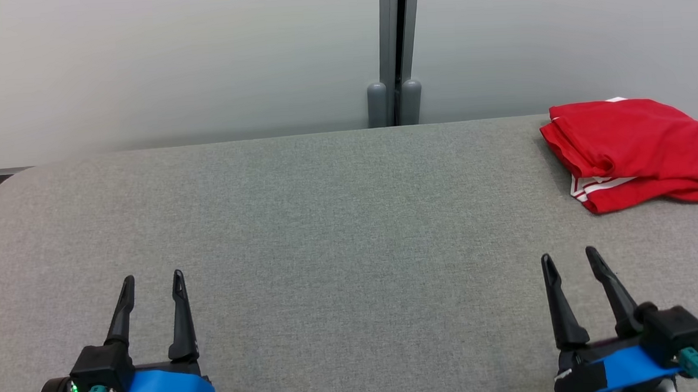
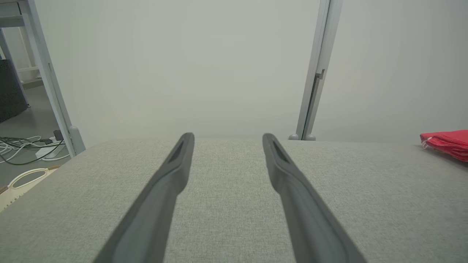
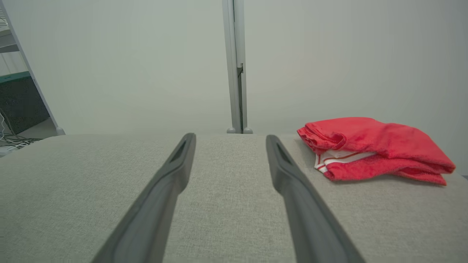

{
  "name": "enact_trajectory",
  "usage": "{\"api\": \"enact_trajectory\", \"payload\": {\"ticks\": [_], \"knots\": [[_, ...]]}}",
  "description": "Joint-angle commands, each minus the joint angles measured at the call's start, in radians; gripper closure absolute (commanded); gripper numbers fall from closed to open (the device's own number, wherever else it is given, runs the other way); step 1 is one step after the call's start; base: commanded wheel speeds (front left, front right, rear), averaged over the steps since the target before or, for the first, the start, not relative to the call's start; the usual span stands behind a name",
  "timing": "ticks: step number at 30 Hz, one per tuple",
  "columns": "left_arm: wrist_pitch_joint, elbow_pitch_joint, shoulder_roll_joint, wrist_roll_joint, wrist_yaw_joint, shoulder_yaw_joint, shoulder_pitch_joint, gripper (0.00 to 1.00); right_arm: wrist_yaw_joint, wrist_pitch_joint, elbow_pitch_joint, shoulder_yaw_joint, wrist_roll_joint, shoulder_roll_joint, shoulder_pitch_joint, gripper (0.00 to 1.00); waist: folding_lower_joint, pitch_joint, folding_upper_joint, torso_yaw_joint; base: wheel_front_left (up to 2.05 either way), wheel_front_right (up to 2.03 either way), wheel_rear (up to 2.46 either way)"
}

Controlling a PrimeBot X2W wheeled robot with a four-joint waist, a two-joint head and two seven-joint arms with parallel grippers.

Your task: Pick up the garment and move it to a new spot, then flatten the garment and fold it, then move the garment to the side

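Since the red garment (image 1: 635, 148) lies folded at the table's (image 1: 326, 220) far right edge, the setting-aside step looks done. Left hand (image 1: 154, 277) and right hand (image 1: 568, 255) hover spread, empty. Any tidying calls for the right hand reaching forward-right.

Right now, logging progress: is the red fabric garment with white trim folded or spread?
Folded: the red fabric garment lies in stacked layers, white-striped trim showing between them, on the grey fabric table.

A grey table (image 1: 350, 219) lies across the middle. A pale wall (image 1: 172, 62) with a grey post (image 1: 398, 40) stands at the top. Wires (image 2: 18, 144) lie far left.
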Motion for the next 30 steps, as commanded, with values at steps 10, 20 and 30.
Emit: {"api": "enact_trajectory", "payload": {"ticks": [10, 20, 30], "knots": [[-0.004, 0.019, -0.004, -0.008, 0.006, -0.015, 0.017, 0.0, 0.0, 0.015, -0.064, -0.031, -0.009, 0.028, 0.093, 0.0, 0.0001, -0.021, 0.0, 0.017, 0.0, 0.0, 0.0], [-0.004, 0.033, -0.006, -0.013, 0.002, -0.029, 0.017, 0.0, 0.0, 0.032, -0.071, -0.025, 0.03, 0.029, 0.101, 0.0, 0.0001, -0.03, 0.0, 0.02, 0.0, 0.0, 0.0], [0.0, 0.035, -0.006, -0.008, 0.002, -0.031, 0.013, 1.0, 0.0, 0.036, -0.069, -0.023, 0.025, 0.026, 0.092, 1.0, 0.0001, -0.031, 0.0, 0.022, 0.0, 0.0, 0.0]]}}
